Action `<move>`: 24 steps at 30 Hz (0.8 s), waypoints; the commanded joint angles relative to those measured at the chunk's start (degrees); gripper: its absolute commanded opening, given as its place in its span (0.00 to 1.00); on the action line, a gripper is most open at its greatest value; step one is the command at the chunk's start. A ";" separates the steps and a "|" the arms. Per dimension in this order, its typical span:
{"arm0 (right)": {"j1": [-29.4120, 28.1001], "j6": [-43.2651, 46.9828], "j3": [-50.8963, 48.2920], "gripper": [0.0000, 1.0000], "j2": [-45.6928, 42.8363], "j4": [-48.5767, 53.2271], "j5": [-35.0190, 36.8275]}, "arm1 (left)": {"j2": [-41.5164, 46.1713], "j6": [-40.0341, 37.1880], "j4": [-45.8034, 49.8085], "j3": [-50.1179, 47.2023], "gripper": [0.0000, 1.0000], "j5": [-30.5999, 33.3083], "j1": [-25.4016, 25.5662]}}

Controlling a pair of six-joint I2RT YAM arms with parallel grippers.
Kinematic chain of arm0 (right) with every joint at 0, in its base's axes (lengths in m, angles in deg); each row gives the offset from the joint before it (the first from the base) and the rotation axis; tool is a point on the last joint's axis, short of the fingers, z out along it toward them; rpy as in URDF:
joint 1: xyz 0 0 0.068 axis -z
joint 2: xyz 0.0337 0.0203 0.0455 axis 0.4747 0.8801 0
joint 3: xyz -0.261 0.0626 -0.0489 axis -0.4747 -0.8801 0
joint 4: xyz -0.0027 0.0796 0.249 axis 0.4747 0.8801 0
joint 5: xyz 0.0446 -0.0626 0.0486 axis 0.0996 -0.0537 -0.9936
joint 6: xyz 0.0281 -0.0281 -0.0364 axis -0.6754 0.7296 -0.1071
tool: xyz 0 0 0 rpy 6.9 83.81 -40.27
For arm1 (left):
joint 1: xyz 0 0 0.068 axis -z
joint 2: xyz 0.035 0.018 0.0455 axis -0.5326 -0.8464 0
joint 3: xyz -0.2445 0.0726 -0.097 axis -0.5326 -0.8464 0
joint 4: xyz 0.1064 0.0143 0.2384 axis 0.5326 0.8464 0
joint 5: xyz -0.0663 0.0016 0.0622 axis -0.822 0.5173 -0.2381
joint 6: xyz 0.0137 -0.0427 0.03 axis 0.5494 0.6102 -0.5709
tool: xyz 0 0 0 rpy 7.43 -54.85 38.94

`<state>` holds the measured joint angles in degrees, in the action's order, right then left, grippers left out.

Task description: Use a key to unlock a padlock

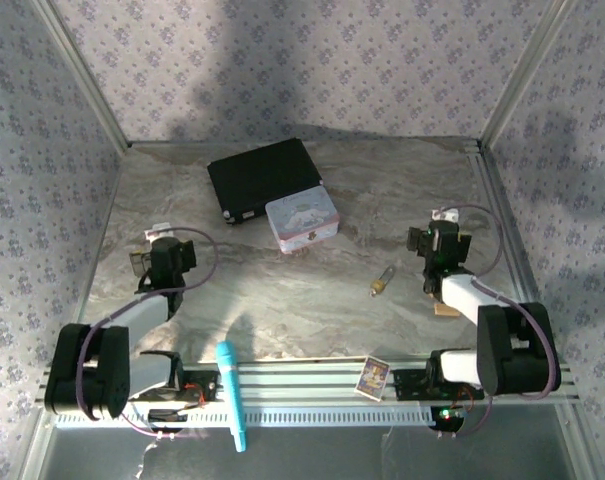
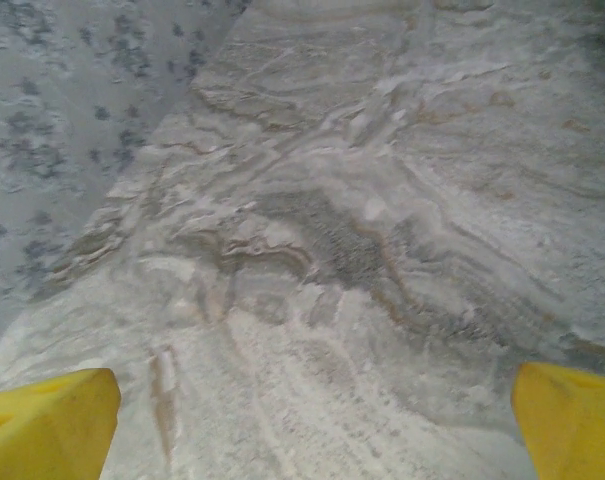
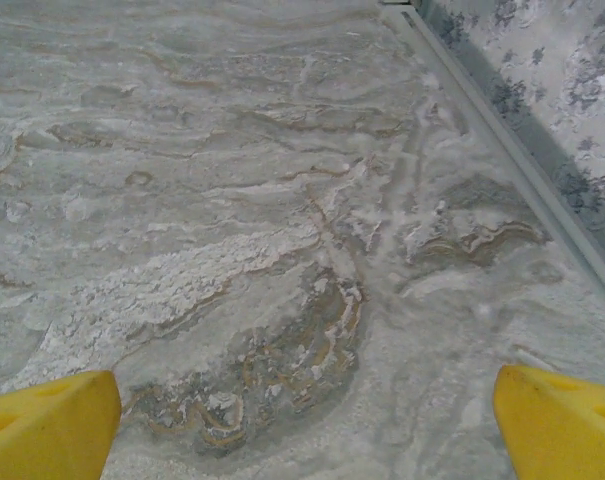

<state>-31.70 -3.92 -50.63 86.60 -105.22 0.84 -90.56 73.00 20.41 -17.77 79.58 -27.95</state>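
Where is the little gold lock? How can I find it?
Find the pale pastel tin box on the grey marble table. Right of it, toward the near edge, lies the tiny brass-gold padlock. It is far smaller than the tin and lies alone on bare marble.

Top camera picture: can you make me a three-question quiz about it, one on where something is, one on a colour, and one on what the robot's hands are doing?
1. Where is the padlock?
A) on the table, right of the tin box
B) hanging on the wall
C) on the floor

2. What colour is the pen by the arms' bases?
A) red
B) turquoise
C) black

3. How are the left hand and right hand?
A) both shut
B) one grips the padlock
C) both open, empty

Answers: A, it lies on bare marble; B, its body is blue-green; C, the yellow fingers stand wide apart with nothing between.
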 commanded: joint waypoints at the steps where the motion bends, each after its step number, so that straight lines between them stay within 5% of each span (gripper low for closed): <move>1: 0.27 3.72 -2.75 0.97 4.10 -15.63 -2.72 | -2.90 -0.72 -14.01 -0.11 1.00 -13.21 -3.68; 11: 4.23 3.41 -1.49 0.99 10.97 -18.38 -12.43 | -19.78 -3.70 -27.41 3.09 1.00 -20.49 -4.33; 13: 4.33 3.36 -1.69 0.99 11.10 -18.99 -12.49 | -18.69 -3.18 -20.75 5.65 1.00 -19.52 -4.35; 24: 4.23 3.44 -1.75 0.99 11.17 -19.22 -12.24 | -18.89 -3.11 -20.82 5.63 1.00 -20.14 -4.59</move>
<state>-27.57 -0.44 -52.79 97.49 -122.92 -10.87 -110.01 70.31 0.92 -12.87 60.79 -32.19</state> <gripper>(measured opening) 0.991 0.999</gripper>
